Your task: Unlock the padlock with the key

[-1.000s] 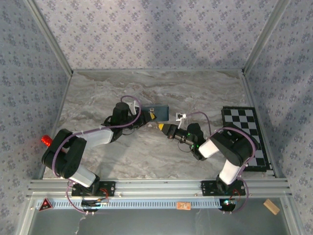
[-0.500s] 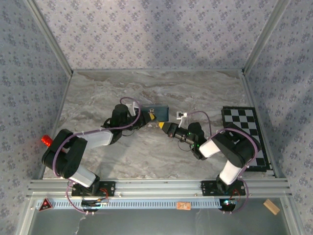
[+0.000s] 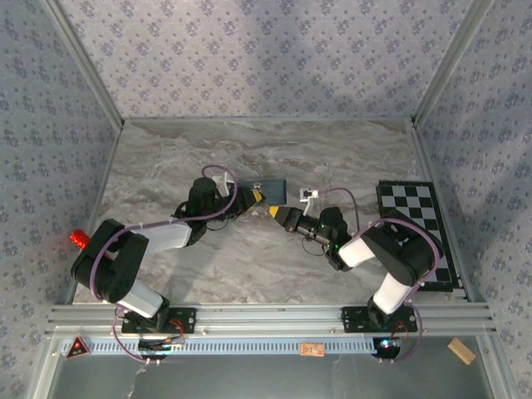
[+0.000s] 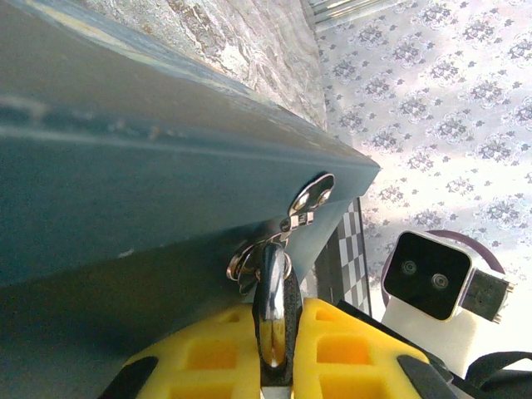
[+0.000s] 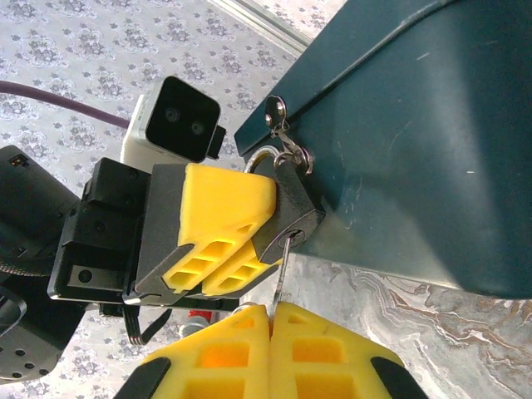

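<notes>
Right wrist view, items by size. Blue box (image 5: 416, 141): hasp (image 5: 287, 148) faces the arms. Left gripper (image 4: 278, 357): jaws clamped on padlock (image 5: 293, 208) (hanging from that hasp). Right gripper (image 5: 270, 332): jaws pinched shut on key (image 5: 283, 264), tip at keyhole. Advice: align blade, seat fully, then twist.

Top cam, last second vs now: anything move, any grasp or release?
Barely anything. The left gripper stayed in place. Nothing was taken hold of or let go. Unchanged: the left gripper is shut on the padlock, which hangs from the box. The right gripper is shut on the key, its tip at the padlock's underside.
</notes>
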Robot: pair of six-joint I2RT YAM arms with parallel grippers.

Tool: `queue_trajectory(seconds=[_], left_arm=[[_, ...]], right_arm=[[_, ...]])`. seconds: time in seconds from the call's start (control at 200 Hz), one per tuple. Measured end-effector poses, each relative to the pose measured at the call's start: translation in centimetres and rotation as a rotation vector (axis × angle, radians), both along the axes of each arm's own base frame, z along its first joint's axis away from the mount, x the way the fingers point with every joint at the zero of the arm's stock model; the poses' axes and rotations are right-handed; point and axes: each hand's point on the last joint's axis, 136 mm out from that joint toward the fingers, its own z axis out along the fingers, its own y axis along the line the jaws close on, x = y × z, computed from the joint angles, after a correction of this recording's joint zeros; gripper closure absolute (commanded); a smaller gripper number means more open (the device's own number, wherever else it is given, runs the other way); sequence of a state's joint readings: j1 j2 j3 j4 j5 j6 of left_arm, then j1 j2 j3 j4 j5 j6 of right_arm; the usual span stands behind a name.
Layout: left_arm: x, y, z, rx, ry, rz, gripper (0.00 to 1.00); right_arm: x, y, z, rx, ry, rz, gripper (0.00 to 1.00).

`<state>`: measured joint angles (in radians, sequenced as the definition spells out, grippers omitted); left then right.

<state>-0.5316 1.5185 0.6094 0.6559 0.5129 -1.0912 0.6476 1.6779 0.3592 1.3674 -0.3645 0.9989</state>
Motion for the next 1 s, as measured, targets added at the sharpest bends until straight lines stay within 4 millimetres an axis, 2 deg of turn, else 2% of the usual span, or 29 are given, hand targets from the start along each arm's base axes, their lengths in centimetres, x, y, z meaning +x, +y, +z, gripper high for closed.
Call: queue_trajectory(seconds=[0.999], left_arm=[[-0.47,0.59,0.71,-0.104,-0.018,0.030,1.00]], right_arm=[[0.07,0.53,0.88,0.033,0.010,0.022,1.00]])
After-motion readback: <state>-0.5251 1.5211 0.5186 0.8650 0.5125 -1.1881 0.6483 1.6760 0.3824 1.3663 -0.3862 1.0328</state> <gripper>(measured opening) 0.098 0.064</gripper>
